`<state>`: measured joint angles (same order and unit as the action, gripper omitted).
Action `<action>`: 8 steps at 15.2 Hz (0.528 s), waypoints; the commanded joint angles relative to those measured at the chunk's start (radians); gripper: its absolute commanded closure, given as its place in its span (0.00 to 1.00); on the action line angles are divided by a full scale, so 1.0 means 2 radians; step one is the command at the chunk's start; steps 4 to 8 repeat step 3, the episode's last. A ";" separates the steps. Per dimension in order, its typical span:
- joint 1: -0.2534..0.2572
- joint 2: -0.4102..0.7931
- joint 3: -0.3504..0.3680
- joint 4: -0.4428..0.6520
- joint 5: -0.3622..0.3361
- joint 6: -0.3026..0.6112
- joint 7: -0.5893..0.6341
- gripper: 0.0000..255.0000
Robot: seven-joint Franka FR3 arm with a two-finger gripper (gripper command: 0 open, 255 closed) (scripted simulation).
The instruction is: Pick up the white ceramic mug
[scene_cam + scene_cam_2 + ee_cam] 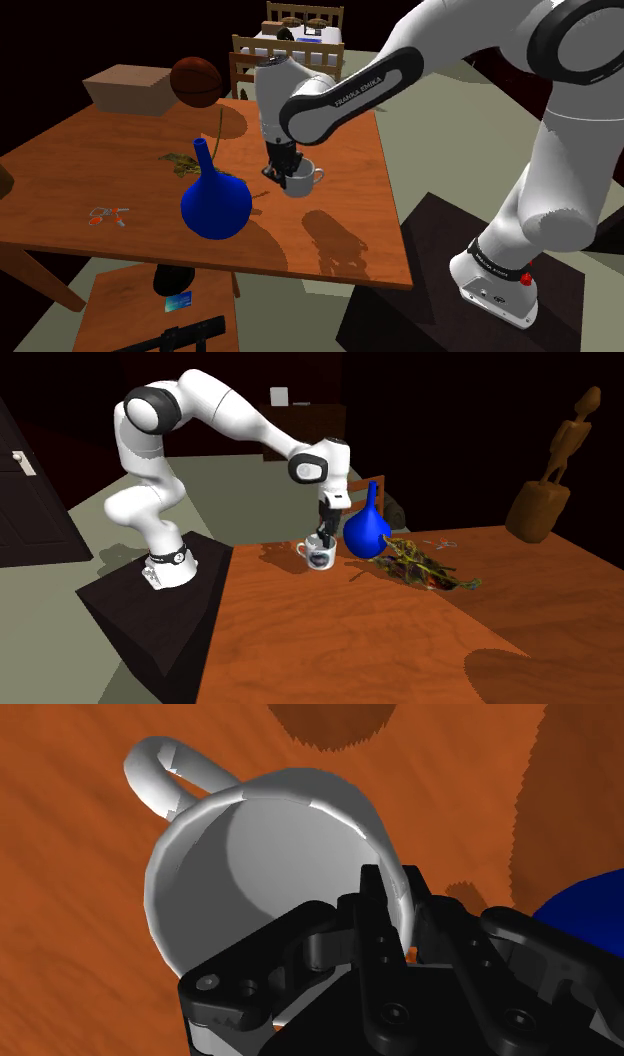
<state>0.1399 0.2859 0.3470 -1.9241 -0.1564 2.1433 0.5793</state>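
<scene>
We've got the black gripper (395,899) pinched nearly closed on the white mug (215,879), one finger inside the rim and one outside the wall, opposite the handle. We see the mug upright on the wooden table (330,250), on the half toward the stand (570,310), just beside the blue vase (214,203).

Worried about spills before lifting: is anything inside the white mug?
The mug looks empty: bare pale wall and floor. One finger of the gripper reaches inside, clasping the rim with the other outside. The gripper covers the near inner wall.
</scene>
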 commanded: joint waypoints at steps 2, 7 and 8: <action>-0.001 -0.006 0.001 0.007 0.003 -0.013 -0.003 1.00; -0.001 -0.006 0.001 0.007 0.003 -0.013 -0.003 1.00; -0.001 -0.006 0.001 0.007 0.003 -0.013 -0.003 1.00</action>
